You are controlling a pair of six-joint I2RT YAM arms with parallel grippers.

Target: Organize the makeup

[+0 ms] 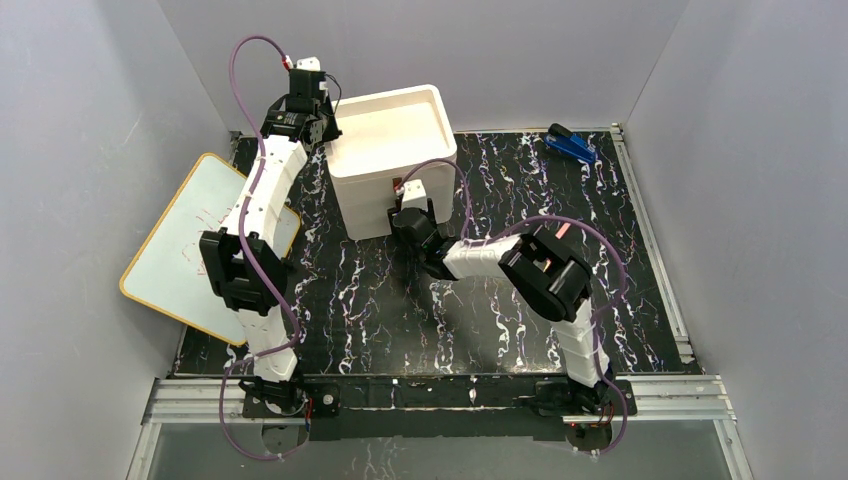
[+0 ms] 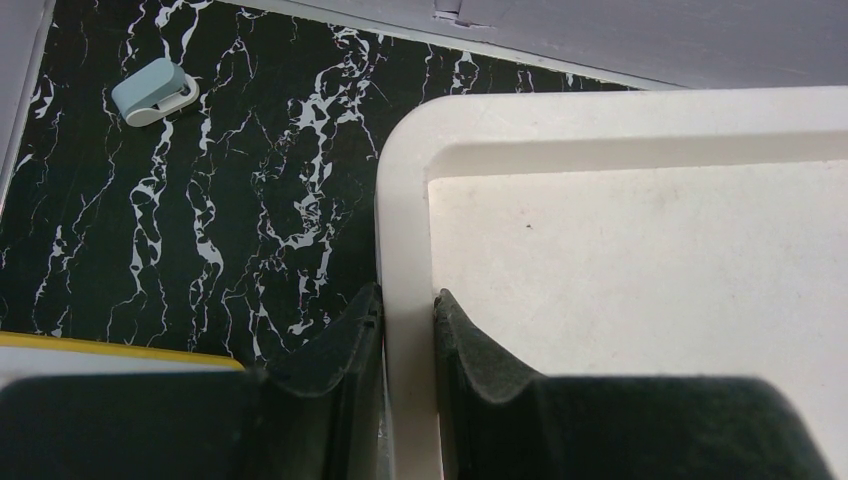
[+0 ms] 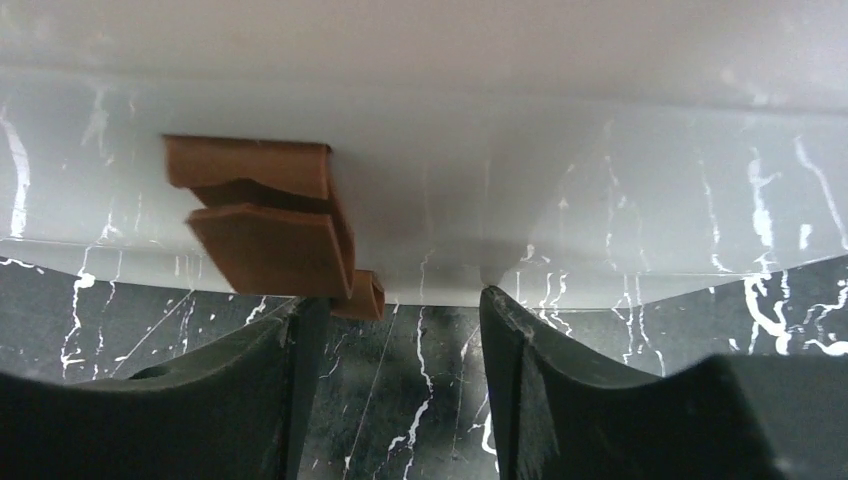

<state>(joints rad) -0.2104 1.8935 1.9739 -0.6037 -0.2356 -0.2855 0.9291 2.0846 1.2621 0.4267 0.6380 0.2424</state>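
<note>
The white bin [image 1: 365, 200] stands toward the back of the black marbled bench [image 1: 380, 300], upright, its inside showing only bare white floor in the overhead and left wrist views. No makeup can be made out in any of the 3 views.

The left hand [image 2: 408, 300] is at the bin's rear left corner and grips its rim. 1 of its 2 fingers [image 2: 340, 350] lies against the outside of the wall and the other sits inside, narrowed onto the wall between them.

The right hand [image 3: 400, 305] is low at the bin's front wall, its tips just beside the wall. It stands fairly wide with nothing between the pads. A brown folded piece [image 3: 265, 240] (what it is cannot be told) sits against that white wall, just above the hand's left fingertip.

A white board with a yellow edge [image 1: 180, 250] leans at the left side of the bench beside the left arm. A blue stapler-like object [image 1: 571, 145] lies at the far right corner, well apart from the bin. A small pale grey-blue item [image 2: 152, 90] rests on the bench near the back wall, left of the bin.
</note>
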